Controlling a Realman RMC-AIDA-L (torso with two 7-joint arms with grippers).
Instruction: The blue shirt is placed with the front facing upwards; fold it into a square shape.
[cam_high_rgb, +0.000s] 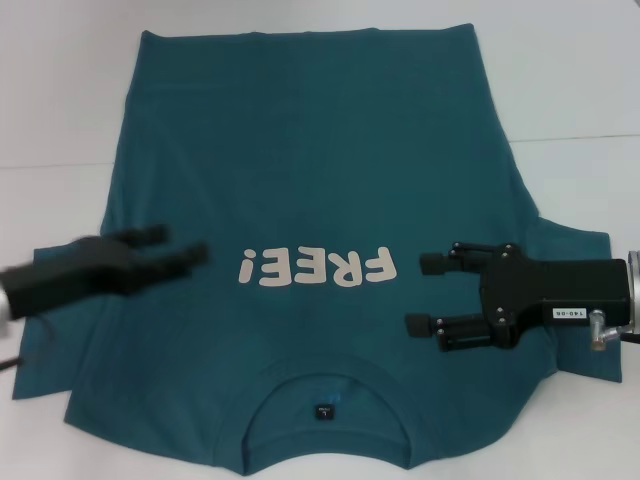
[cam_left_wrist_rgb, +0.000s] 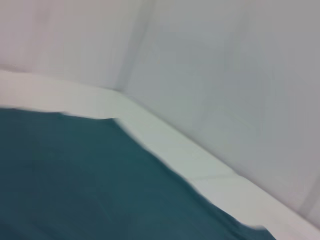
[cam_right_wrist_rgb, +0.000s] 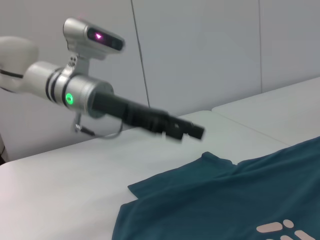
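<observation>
The blue shirt (cam_high_rgb: 300, 150) lies spread flat on the white table, front up. Its off-white "FREE!" print (cam_high_rgb: 315, 268) is at the middle and its collar with a small dark label (cam_high_rgb: 324, 411) is at the near edge. My left gripper (cam_high_rgb: 185, 243) hovers over the shirt's left side, just left of the print, motion-blurred, fingers apart and holding nothing. My right gripper (cam_high_rgb: 428, 295) sits over the right side of the shirt, beside the print, open and empty. The right wrist view shows the left arm's gripper (cam_right_wrist_rgb: 186, 131) above the shirt (cam_right_wrist_rgb: 225, 200). The left wrist view shows shirt cloth (cam_left_wrist_rgb: 75, 190), the white table's edge and the pale wall.
The white table (cam_high_rgb: 570, 90) shows bare around the shirt at the back, left and right. A pale wall (cam_left_wrist_rgb: 225, 75) stands behind the table's far edge. The right sleeve (cam_high_rgb: 575, 245) lies partly under the right gripper body.
</observation>
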